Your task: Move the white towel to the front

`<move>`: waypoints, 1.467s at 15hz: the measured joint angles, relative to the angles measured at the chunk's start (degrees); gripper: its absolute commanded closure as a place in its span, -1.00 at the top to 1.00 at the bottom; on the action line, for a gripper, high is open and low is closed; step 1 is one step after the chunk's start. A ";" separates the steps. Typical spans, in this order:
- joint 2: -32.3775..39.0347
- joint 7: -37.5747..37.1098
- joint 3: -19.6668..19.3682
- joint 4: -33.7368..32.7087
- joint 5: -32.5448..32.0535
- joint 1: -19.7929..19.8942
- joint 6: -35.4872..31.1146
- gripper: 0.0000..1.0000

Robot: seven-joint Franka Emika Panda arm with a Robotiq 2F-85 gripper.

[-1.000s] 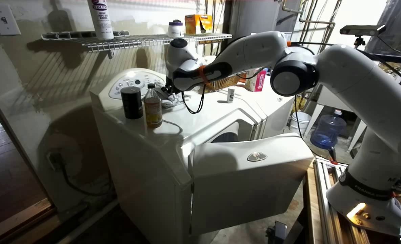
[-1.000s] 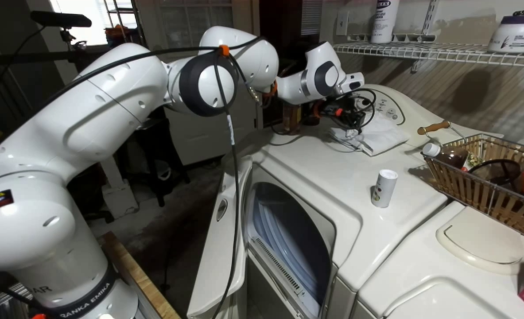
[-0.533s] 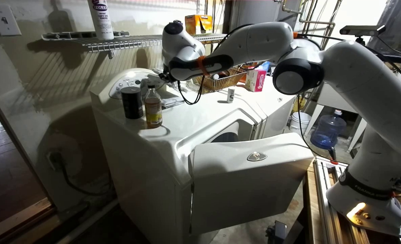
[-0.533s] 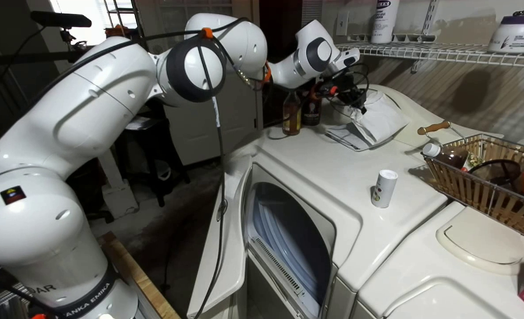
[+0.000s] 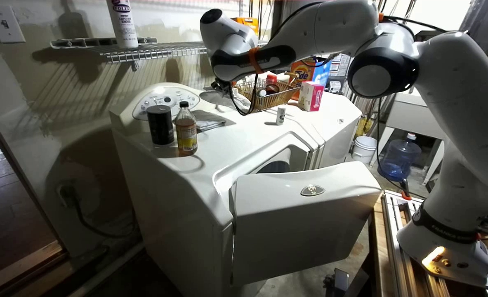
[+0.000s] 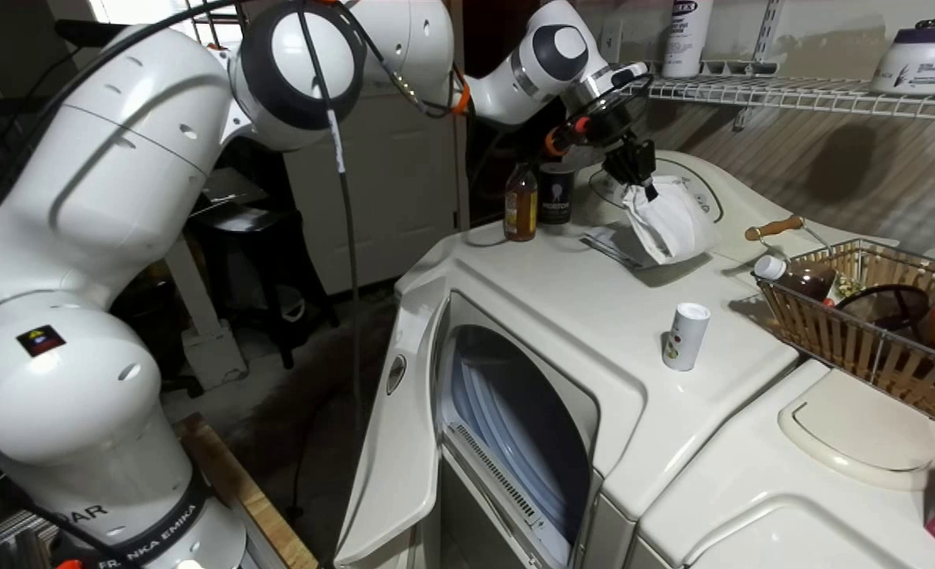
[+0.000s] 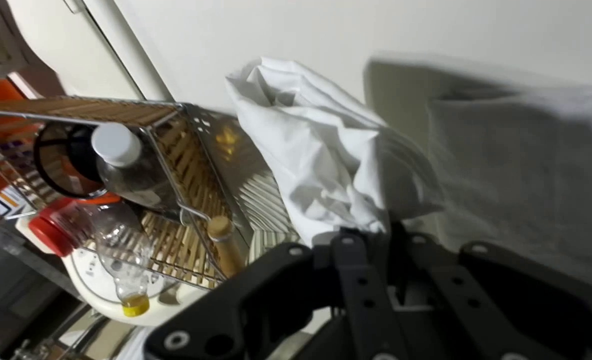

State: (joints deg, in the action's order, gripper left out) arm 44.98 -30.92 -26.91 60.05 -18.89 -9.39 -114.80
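The white towel [image 6: 676, 225] is rumpled and hangs from my gripper [image 6: 639, 191] above the dryer top, with a shadow under it in an exterior view. In the wrist view the towel [image 7: 321, 150] bunches up between the fingertips of the gripper [image 7: 387, 232], which is shut on it. In an exterior view the towel [image 5: 240, 98] shows only partly beside the gripper [image 5: 222, 86] and its cables. A grey folded cloth [image 6: 613, 241] lies flat on the dryer top beneath and beside the towel; it also shows in the wrist view [image 7: 521, 170].
A bottle [image 5: 186, 134] and a dark jar [image 5: 160, 125] stand by the dryer's side edge. A small white shaker [image 6: 685, 336] stands near the seam. A wicker basket [image 6: 823, 316] holds bottles. The dryer door [image 5: 305, 222] hangs open. A wire shelf [image 6: 752, 96] is above.
My gripper has risen from the dryer top and carried the towel up with it. The towel has come away from the grey cloth, which stays lying on the dryer.
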 measured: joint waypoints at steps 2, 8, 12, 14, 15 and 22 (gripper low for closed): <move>-2.58 -0.17 -0.28 4.68 -1.51 -1.32 2.98 -0.93; -11.14 -3.23 3.71 19.73 -6.65 -1.45 7.64 -0.93; -14.59 -3.76 7.48 27.85 -6.83 0.38 7.26 -0.93; -15.41 -3.69 9.56 30.82 -6.82 1.52 6.06 -0.93; -15.73 -3.47 10.43 32.17 -6.82 1.99 4.37 -0.93; -17.60 1.84 13.12 38.73 -7.36 3.27 -9.52 -0.19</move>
State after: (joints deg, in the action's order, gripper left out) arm 27.38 -29.08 -13.80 98.78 -26.25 -6.12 -124.32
